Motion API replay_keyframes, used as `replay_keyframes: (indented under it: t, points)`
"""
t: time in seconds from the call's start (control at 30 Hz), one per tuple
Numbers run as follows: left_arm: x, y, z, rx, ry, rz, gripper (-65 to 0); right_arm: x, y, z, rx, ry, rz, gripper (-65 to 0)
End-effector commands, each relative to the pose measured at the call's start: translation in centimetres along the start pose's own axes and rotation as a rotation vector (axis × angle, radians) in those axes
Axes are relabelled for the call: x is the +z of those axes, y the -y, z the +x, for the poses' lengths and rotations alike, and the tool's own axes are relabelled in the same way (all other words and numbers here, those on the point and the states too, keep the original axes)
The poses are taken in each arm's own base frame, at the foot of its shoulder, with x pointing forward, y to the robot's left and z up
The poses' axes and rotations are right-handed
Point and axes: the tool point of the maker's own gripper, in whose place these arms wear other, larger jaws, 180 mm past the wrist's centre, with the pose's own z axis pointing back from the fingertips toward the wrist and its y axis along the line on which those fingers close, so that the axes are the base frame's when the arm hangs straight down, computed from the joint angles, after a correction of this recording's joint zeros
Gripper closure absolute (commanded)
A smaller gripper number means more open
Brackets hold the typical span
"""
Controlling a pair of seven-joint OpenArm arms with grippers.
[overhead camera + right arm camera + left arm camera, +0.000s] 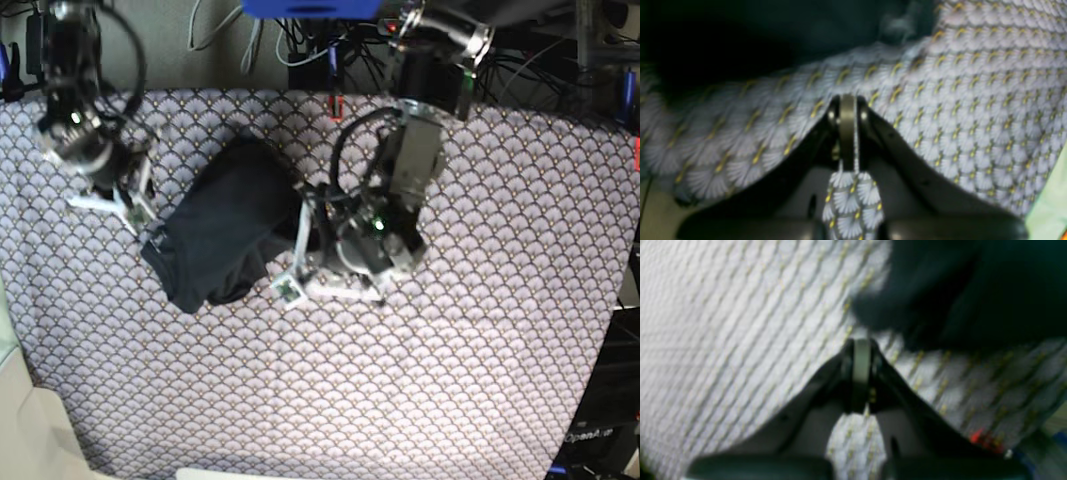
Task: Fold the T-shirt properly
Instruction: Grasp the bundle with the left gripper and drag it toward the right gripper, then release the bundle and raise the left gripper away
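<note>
Patterned cloth (480, 330), pale grey with a scallop motif and small yellow marks, covers the whole work surface in the base view; cables and equipment line the far edge behind it.

T-shirt (225, 225): one dark, plain garment, bunched into a rough oblong heap on the cloth, not laid flat. It lies between the two arms. In the left wrist view the T-shirt (960, 290) sits ahead of the jaws and off to the right of the tips, with its nearest edge just beyond them; contact cannot be confirmed because of blur. In the right wrist view the T-shirt (756, 30) lies ahead of the jaws and mostly to the left, with a band of bare patterned cloth between it and the tips.

Left gripper (862, 350): jaws pressed together at the tips, nothing visible between them. In the base view it sits at the garment's near-right edge.

Right gripper (847, 106): jaws likewise closed tip to tip, holding nothing that can be seen; patterned cloth shows through the gap lower down between the fingers (893, 140). In the base view it (140, 222) stands just beside the garment's other edge.
</note>
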Motion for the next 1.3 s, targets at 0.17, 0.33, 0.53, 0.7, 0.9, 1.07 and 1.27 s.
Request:
replay_keyframes:
  t: [0.17, 0.33, 0.53, 0.7, 0.9, 1.07, 1.27]
  points:
    - [6.3, 3.6, -1.1, 0.033, 0.071, 0.106, 0.0, 4.4, -3.7, -4.2, -0.144, 0.089, 0.031, 0.0]
    - [5.2, -3.0, 0.0, 0.060, 0.042, 0.227, 0.0, 3.1, -1.2, -1.0, -0.121, 0.122, -0.061, 0.0]
    - [5.6, -3.8, -1.1, 0.143, 0.052, 0.222, 0.0, 2.7, -1.8, -1.4, -0.065, 0.020, -0.060, 0.0]
    - [6.9, -0.4, -1.5, 0.178, 0.098, 0.208, 0.0, 5.1, -1.3, -5.0, -0.237, 0.108, -0.098, 0.0]
    - [3.5, -6.1, -1.7, 0.191, 0.045, 0.216, 0.0, 1.1, 1.2, -1.5, -0.128, 0.014, -0.125, 0.0]
    - [6.2, -3.5, -3.6, 0.224, 0.049, 0.244, 0.0, 3.6, -0.6, -4.5, -0.134, -0.040, -0.123, 0.0]
    - [6.4, -5.6, -3.2, 0.222, 0.081, 0.278, 0.0, 3.8, 0.8, -1.9, -0.198, 0.118, -0.162, 0.0]
